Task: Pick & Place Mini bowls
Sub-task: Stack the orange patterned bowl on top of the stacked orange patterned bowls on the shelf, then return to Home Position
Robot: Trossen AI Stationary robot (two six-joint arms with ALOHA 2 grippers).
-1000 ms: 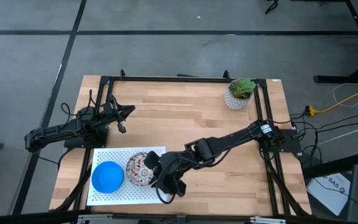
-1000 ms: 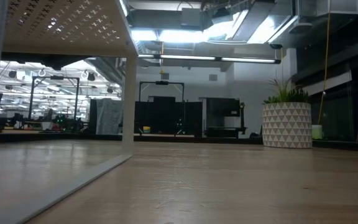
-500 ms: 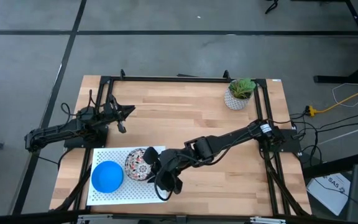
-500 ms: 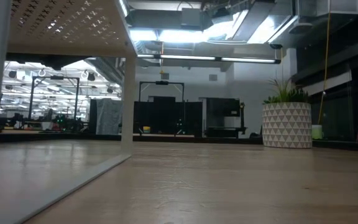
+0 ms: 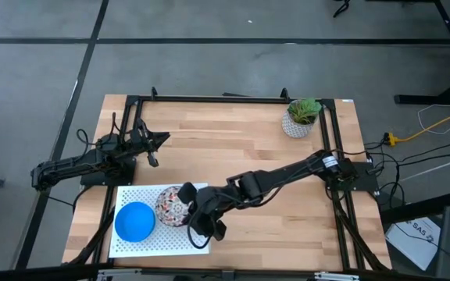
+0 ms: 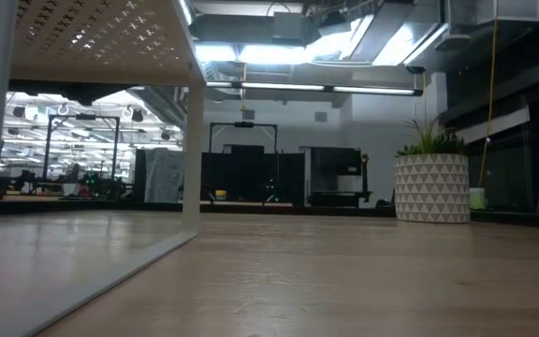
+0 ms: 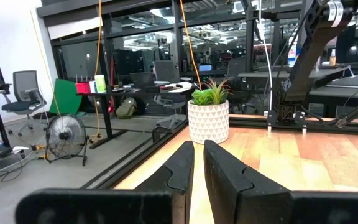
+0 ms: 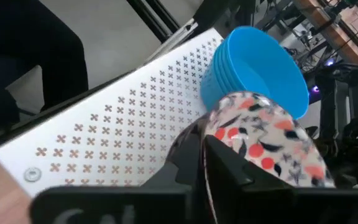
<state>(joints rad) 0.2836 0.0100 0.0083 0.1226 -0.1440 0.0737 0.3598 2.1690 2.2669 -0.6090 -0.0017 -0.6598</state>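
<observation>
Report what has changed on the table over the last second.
The right end effector, shut on the rim of the floral bowl, has moved a little left and toward the table's far side, carrying the bowl with it. The blue bowl stack, white mat, plant pot and left end effector stayed put.

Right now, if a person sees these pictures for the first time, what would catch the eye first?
Most striking is the right pincer stretched across the table, shut on the rim of a floral mini bowl over the white perforated board at the table's near left. Beside it on that board stands a stack of bright blue mini bowls. The left pincer waits, shut, near the table's left edge, and a potted plant stands at the far right corner.
</observation>
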